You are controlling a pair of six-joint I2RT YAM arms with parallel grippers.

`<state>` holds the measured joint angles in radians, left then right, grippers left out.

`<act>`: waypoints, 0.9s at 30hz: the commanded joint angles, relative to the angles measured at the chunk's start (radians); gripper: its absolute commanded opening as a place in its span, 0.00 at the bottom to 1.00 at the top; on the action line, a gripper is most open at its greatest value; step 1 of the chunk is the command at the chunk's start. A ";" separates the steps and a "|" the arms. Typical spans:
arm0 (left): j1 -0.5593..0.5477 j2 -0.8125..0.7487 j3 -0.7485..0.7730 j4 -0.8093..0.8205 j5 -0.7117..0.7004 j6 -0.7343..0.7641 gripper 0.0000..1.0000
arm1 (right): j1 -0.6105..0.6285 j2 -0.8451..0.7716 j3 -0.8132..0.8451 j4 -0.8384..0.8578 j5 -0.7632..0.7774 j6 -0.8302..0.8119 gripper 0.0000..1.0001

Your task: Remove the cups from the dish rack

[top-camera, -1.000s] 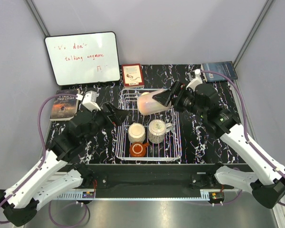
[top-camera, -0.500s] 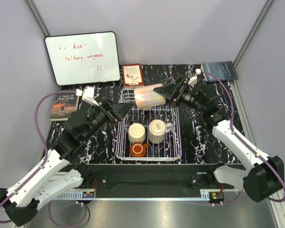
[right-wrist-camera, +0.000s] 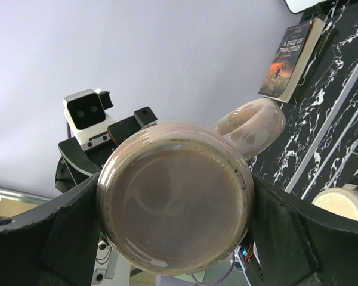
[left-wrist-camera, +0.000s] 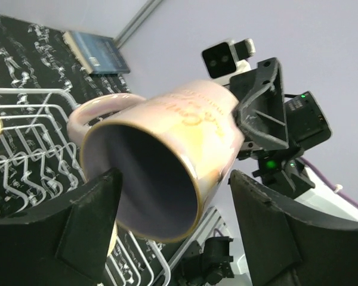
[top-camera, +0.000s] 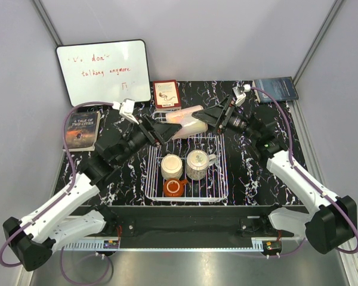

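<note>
My right gripper is shut on the base end of the pale pink mug and holds it on its side above the far end of the white wire dish rack. In the right wrist view its fingers clamp the mug's base. My left gripper is open, with one finger on each side of the mug's mouth and a gap at the right finger. A cream mug, a speckled mug and a squat orange-red mug stand in the rack.
A whiteboard leans at the back left, with a red book beside it. A book lies at the left edge of the black marbled mat, and a dark book lies at the back right.
My right gripper has kept the pink mug on its side above the rack's far end. My left gripper has moved right and up until its fingers flank the mug's mouth.
</note>
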<state>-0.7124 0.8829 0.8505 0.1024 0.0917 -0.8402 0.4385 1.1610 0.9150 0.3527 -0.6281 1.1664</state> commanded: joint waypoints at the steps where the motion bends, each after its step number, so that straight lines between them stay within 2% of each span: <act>1: 0.005 0.033 0.044 0.154 0.081 -0.016 0.75 | 0.002 -0.014 0.022 0.206 -0.044 0.064 0.00; 12: 0.007 0.126 0.039 0.306 0.212 -0.073 0.65 | 0.011 0.023 0.018 0.200 -0.084 0.062 0.00; 15: 0.007 0.154 0.044 0.324 0.240 -0.079 0.51 | 0.017 0.032 0.012 0.198 -0.091 0.061 0.00; 19: 0.007 0.172 0.047 0.321 0.264 -0.079 0.16 | 0.017 0.026 0.012 0.186 -0.088 0.050 0.00; 20: 0.007 0.174 0.047 0.313 0.264 -0.076 0.00 | 0.017 0.028 0.021 0.177 -0.090 0.046 0.00; 24: 0.007 0.171 0.056 0.257 0.260 -0.053 0.00 | 0.017 0.020 0.050 0.096 -0.091 -0.010 0.00; 25: 0.007 0.169 0.068 0.200 0.250 -0.033 0.00 | 0.017 0.017 0.056 0.076 -0.090 -0.025 0.01; 26: 0.007 0.168 0.074 0.172 0.244 -0.020 0.00 | 0.017 0.009 0.071 0.054 -0.088 -0.040 0.07; 27: 0.007 0.168 0.079 0.148 0.232 -0.007 0.00 | 0.017 0.005 0.077 0.014 -0.085 -0.069 0.19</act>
<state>-0.7033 1.0420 0.8703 0.3920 0.3435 -0.9558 0.4385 1.2041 0.9173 0.4408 -0.6914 1.2884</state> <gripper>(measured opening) 0.235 0.897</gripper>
